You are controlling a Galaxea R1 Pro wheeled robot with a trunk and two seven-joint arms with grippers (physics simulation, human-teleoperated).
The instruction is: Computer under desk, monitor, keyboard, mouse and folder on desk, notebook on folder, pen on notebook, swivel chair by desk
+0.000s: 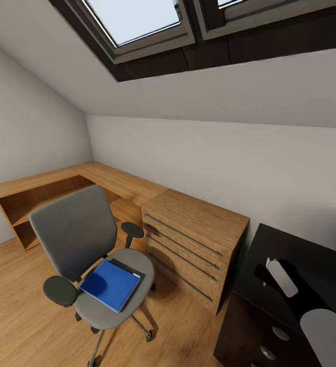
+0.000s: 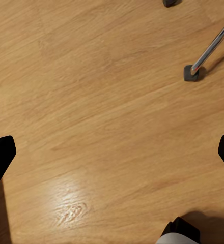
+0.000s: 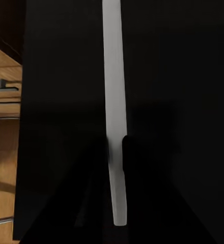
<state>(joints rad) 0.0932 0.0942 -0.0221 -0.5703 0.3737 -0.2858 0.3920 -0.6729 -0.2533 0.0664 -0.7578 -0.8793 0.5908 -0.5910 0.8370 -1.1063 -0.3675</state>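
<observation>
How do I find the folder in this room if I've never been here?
Look for the grey swivel chair on the wood floor, in front of the light-wood cabinets. The folder lies flat on its seat. It is the only bright blue thing there, bigger than the dark notebook peeking out beneath it.

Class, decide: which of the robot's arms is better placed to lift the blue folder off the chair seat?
Left. The left end effector is open and empty over the floor near a chair castor; the right end effector grips the keyboard above the desk.
</observation>
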